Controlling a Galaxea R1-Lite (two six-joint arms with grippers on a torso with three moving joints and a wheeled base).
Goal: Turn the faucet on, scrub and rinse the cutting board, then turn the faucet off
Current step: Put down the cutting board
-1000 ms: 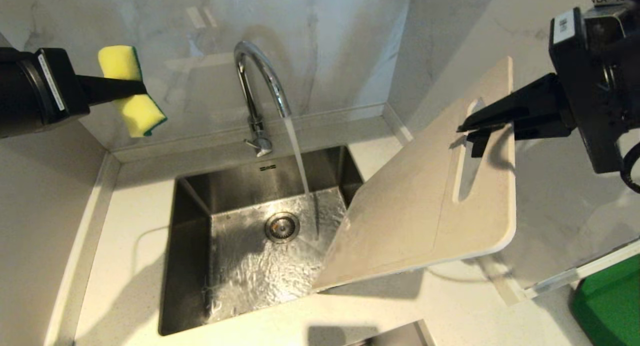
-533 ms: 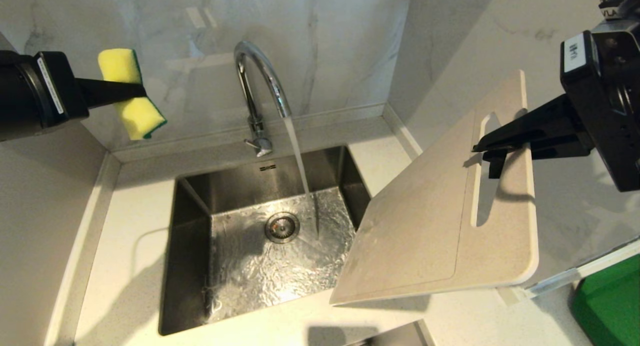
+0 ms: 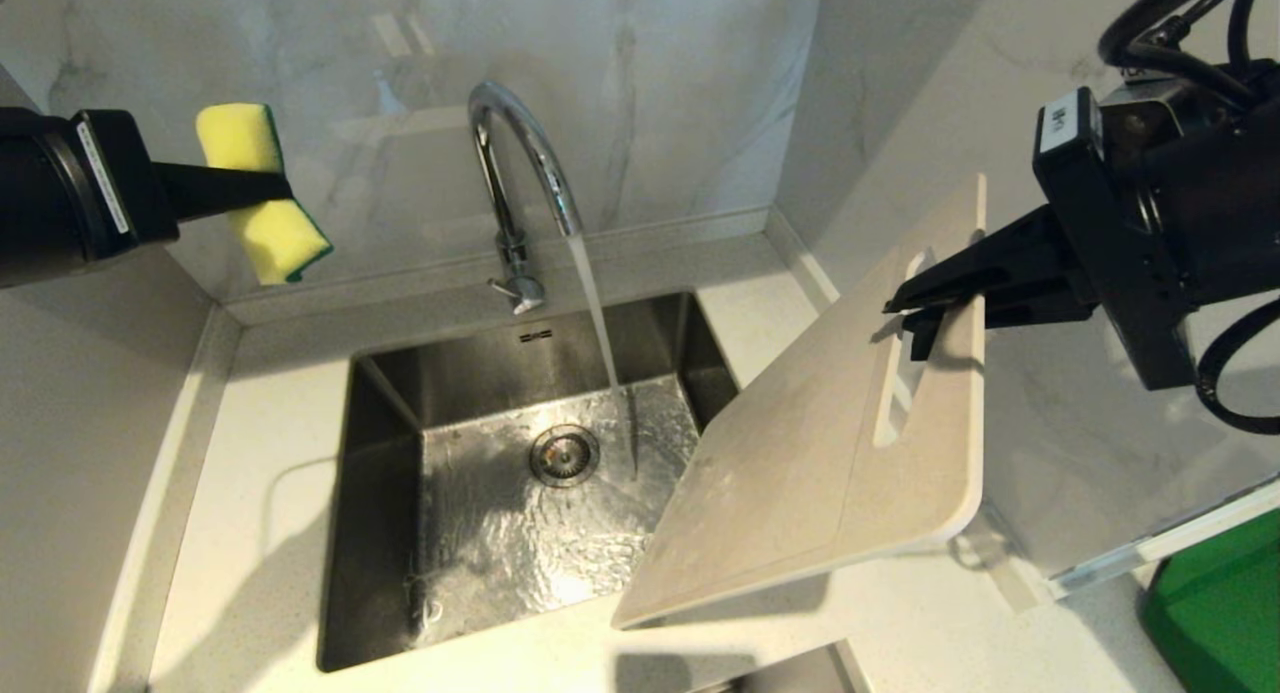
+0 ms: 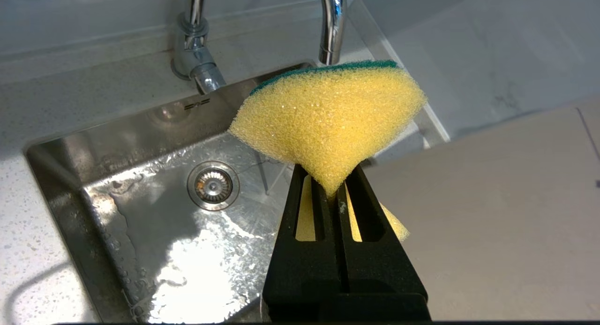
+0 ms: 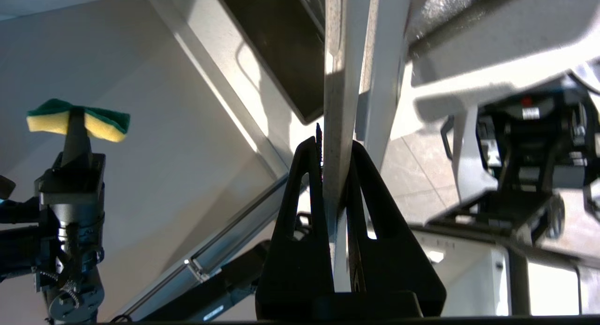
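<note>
Right gripper (image 3: 925,298) clamped on tilted cutting board (image 3: 800,473) by its slot edge.

A: You have one faucet (image 3: 520,173) running, one sink (image 3: 380,533) with one drain (image 3: 564,454), and one cutting board (image 3: 800,473)

B: And you count one sponge (image 3: 262,193), two grippers, left (image 3: 285,185) and right (image 3: 905,308), plus one green bin (image 3: 1215,613)
</note>
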